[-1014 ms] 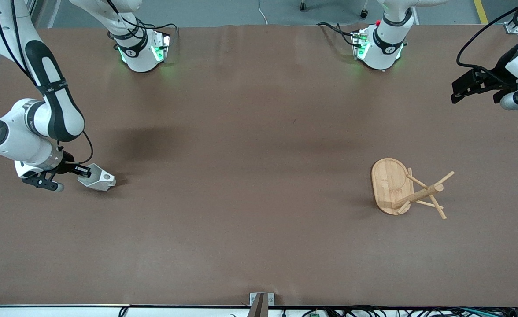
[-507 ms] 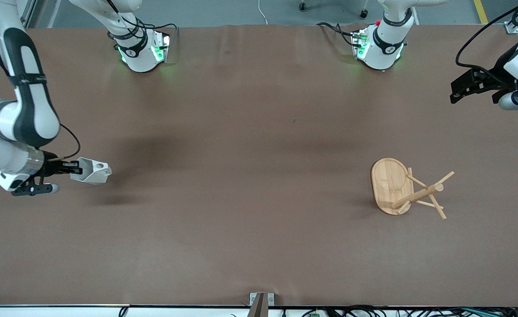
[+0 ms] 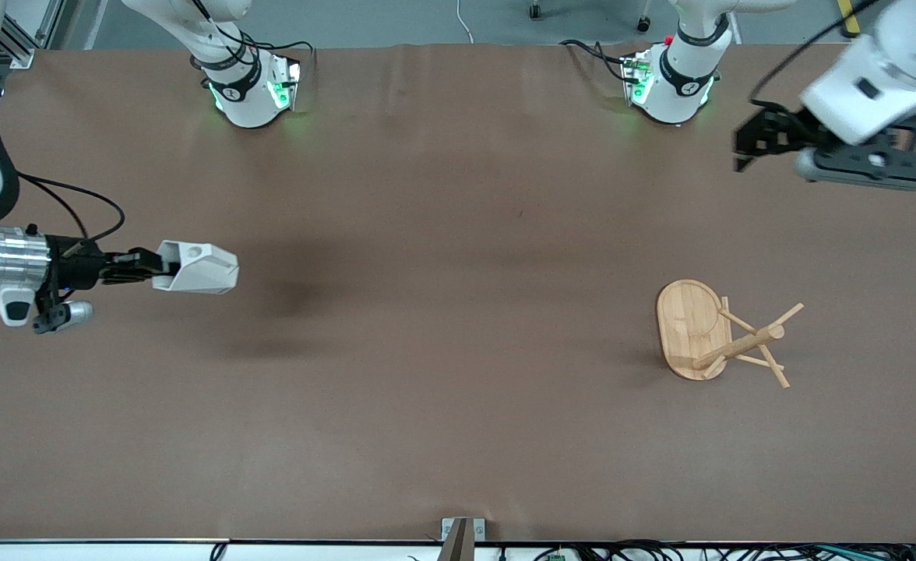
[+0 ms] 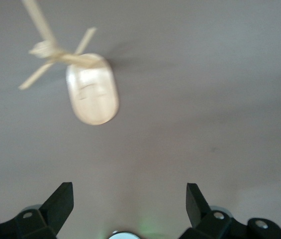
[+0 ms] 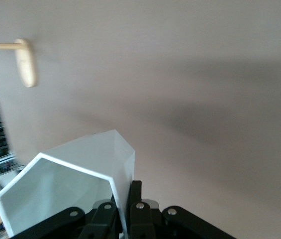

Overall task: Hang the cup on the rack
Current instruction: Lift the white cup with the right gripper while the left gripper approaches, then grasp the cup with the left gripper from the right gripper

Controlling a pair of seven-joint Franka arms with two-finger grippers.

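Right gripper clamped on rim wall of the cup, held on its side in the air over the right arm's end of the desk. Cup matte white, faceted, polygonal rim, round hole in handle. Rack, light bamboo, oval base, stands toward the left arm's end. Left gripper spread wide, empty, over the desk.

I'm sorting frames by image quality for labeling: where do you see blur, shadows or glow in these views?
Front view: sharp overall; the left gripper is slightly smeared, green glow shows at both arm bases, and a soft shadow lies on the table beside the cup in the right gripper. Left wrist view: the rack is blurred. Right wrist view: the cup's rim is crisp, with a broad diffuse shadow on the table.
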